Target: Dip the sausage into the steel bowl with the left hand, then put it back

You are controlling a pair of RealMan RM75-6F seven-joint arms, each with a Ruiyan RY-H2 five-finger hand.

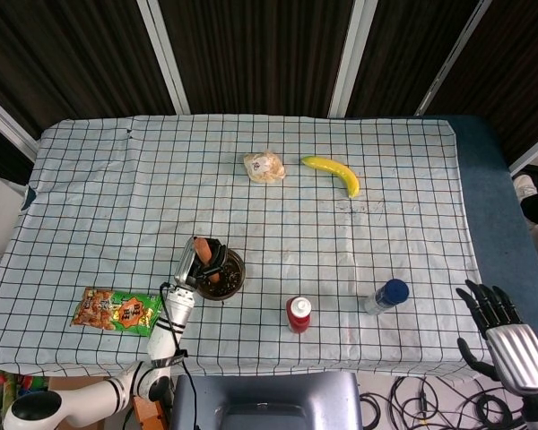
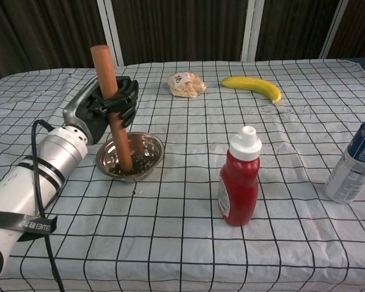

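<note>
As the left robot hand (image 2: pixel 112 104) clamped the sausage (image 2: pixel 111 103) upright, its tip reached the steel bowl (image 2: pixel 147 148) | right robot hand (image 1: pixel 500 327) idle, fingers apart.

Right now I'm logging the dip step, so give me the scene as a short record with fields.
left hand: grips the sausage around its middle, near upright
sausage tip: down inside the steel bowl
bowl contents: dark bits on the bottom
right hand: off the table's near right corner, fingers spread, holding nothing
ketchup bottle: upright, right of the bowl
blue-capped bottle: upright, further right
snack packet: flat, left of the bowl
banana: far side
wrapped bun: beside the banana
</note>
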